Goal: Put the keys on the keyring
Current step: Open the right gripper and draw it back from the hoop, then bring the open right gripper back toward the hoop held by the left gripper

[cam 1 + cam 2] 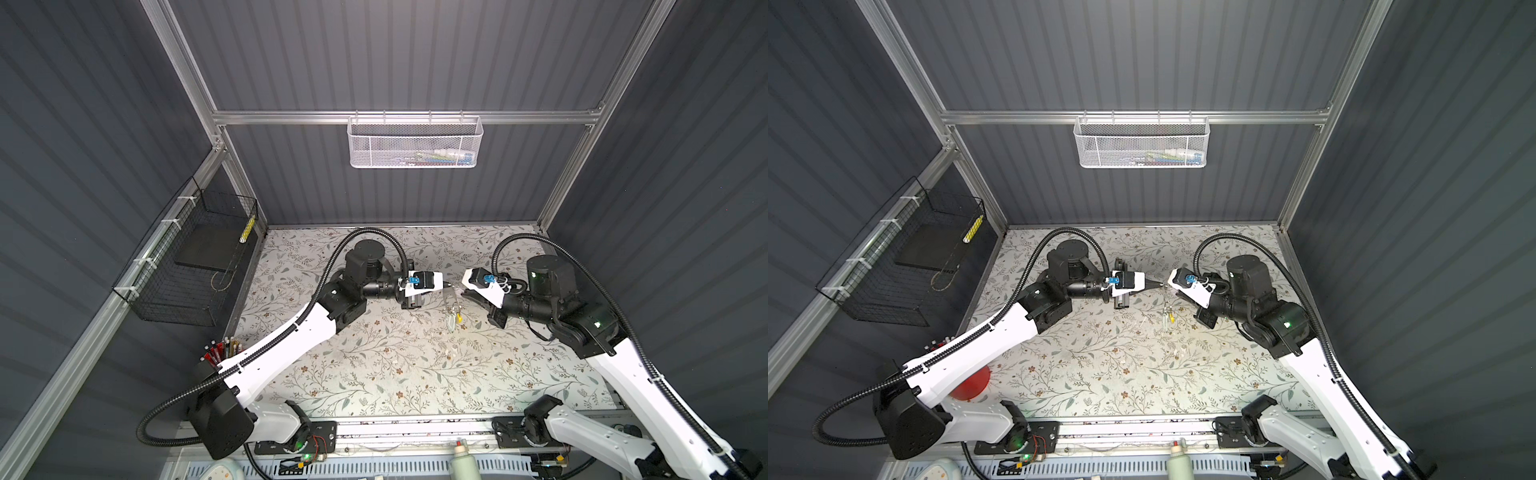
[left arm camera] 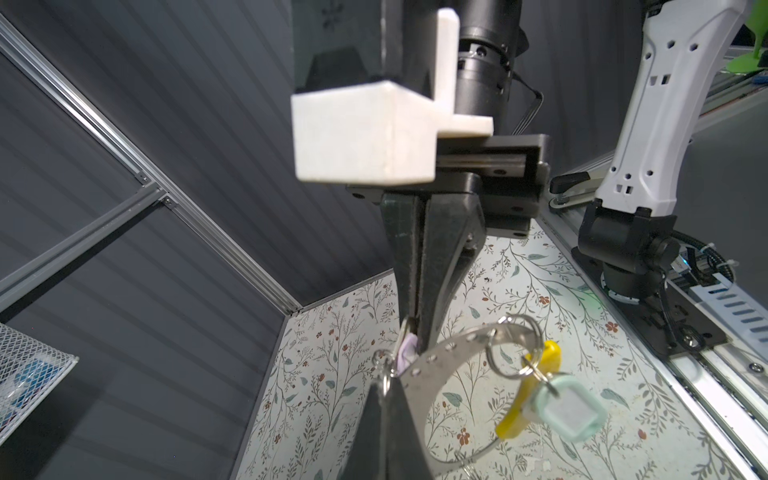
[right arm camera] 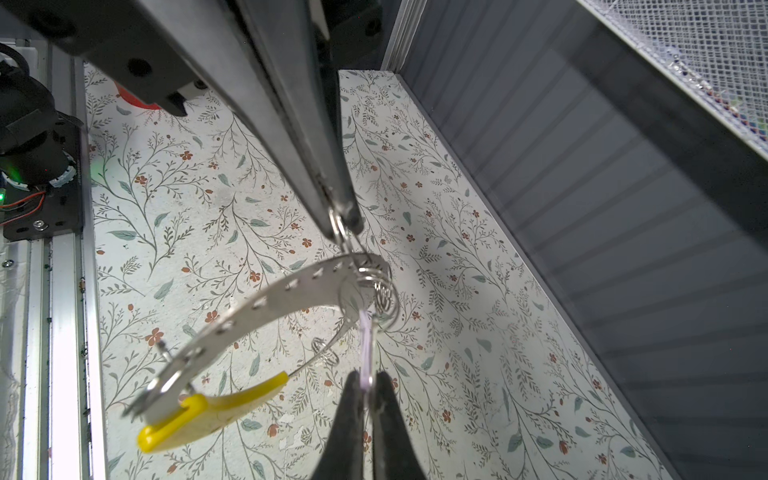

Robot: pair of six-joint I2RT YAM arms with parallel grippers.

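Keyring (image 3: 266, 301) hangs mid-air over the table (image 1: 374, 365) between both tips, long axis dropping away from them, yellow segment (image 3: 216, 415) at the far end. Left gripper (image 2: 384, 380) pinched on a small ring (image 3: 337, 232) on the band; right gripper (image 3: 365, 376) clamped on lilac key (image 3: 365, 345).

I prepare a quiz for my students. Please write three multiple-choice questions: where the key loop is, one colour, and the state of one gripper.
1. Where is the key loop? A) flat on the table B) hanging between the two grippers C) in the white basket
2. What colour is the plastic piece on the loop? A) red B) blue C) yellow
3. The right gripper is A) shut on a lilac tag B) wide open C) shut on the plastic piece
Answers: 1 B: the left gripper pinches its small ring. 2 C: both wrist views show it. 3 A: it clamps the tag.
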